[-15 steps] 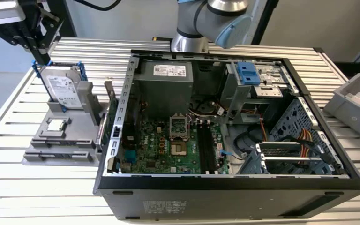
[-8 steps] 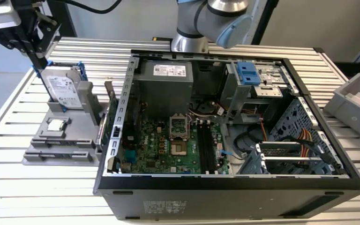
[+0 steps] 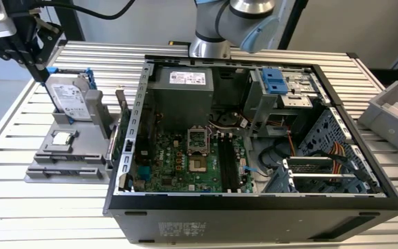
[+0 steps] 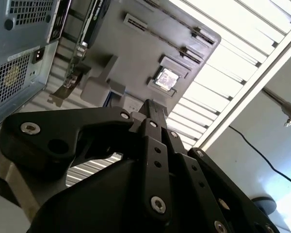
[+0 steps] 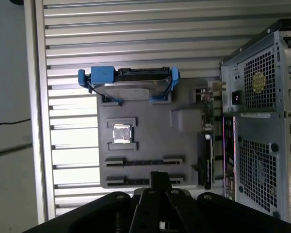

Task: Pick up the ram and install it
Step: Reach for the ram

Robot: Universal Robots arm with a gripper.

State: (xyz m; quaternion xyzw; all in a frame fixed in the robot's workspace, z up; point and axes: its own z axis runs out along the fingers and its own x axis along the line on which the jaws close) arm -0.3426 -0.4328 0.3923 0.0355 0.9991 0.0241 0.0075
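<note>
The exterior view's top edge cuts off the arm (image 3: pixel 235 23)

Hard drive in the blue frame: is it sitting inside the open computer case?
No, the hard drive stands upright on the gray holder outside the computer case, at the exterior view's left.

Few of the labels (image 3: pixel 187 78) can be read.

Case (image 3: pixel 254 201) open on top; cables (image 3: pixel 271 155), drive cage (image 3: pixel 316 175) just beside black slots (image 3: pixel 228 163).
</note>
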